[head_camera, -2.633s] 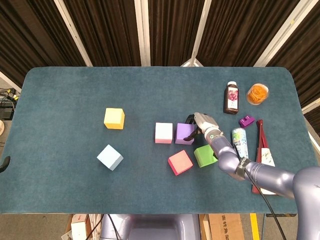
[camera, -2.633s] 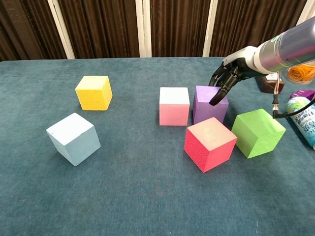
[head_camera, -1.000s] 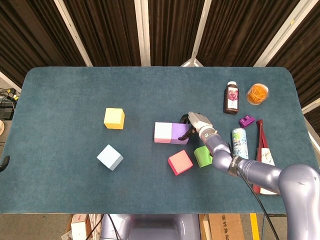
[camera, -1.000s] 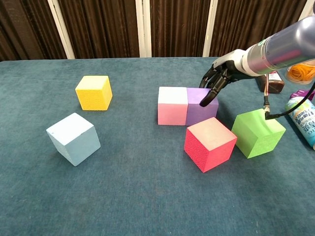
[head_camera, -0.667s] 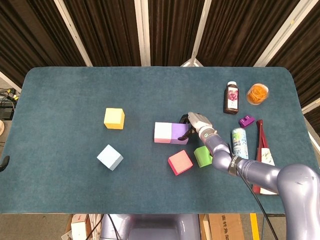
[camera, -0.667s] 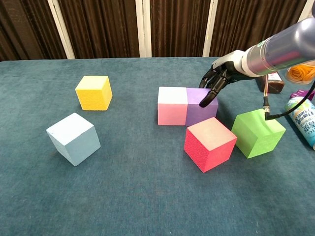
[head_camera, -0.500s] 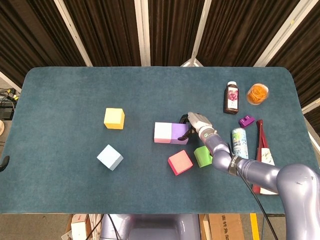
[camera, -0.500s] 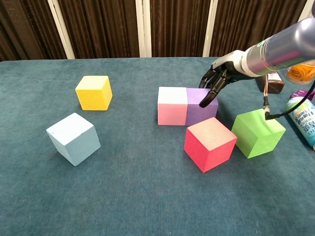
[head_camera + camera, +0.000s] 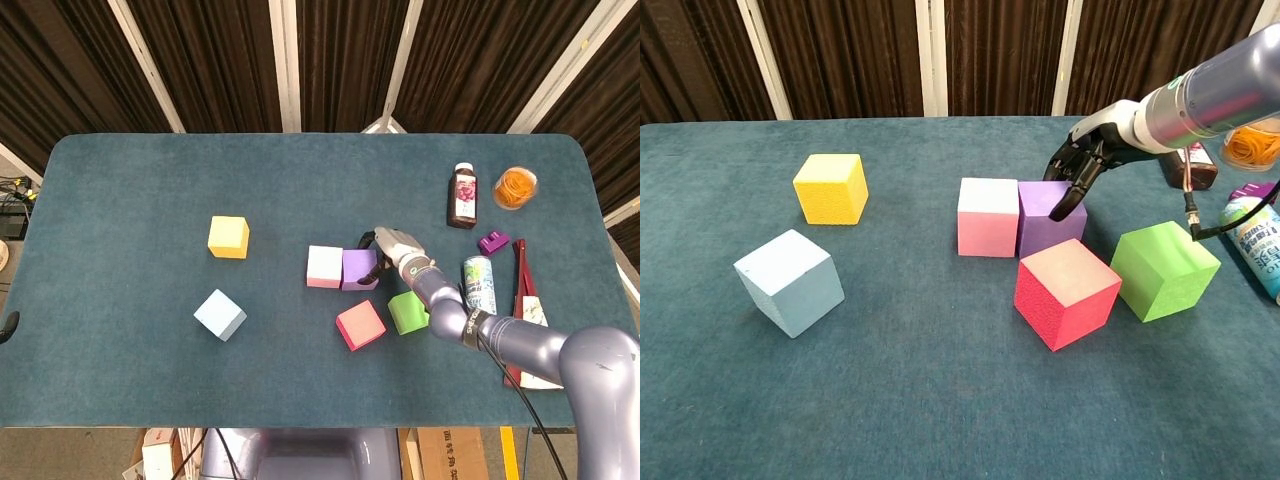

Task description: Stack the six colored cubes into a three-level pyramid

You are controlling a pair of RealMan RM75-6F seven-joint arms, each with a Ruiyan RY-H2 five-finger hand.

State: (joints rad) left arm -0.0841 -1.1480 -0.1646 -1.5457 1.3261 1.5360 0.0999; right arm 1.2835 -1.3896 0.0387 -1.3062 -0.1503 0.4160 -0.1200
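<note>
Head view: the right hand [image 9: 392, 247] sits just right of centre, dark fingertips down against the right side of the purple cube [image 9: 358, 268], pressing rather than grasping it. Purple is flush against the pink cube [image 9: 324, 266]. The red cube [image 9: 360, 324] and green cube [image 9: 408, 311] sit just below them; the yellow cube [image 9: 228, 237] and light blue cube [image 9: 220, 315] are off to the left.

Chest view: same hand [image 9: 1087, 165] at upper right, fingers [image 9: 1072, 198] curled down touching purple's [image 9: 1048, 226] top right edge, gripping nothing. Red [image 9: 1066, 292] is lower centre-right, green [image 9: 1164, 270] right of it. The left hand isn't visible.
</note>
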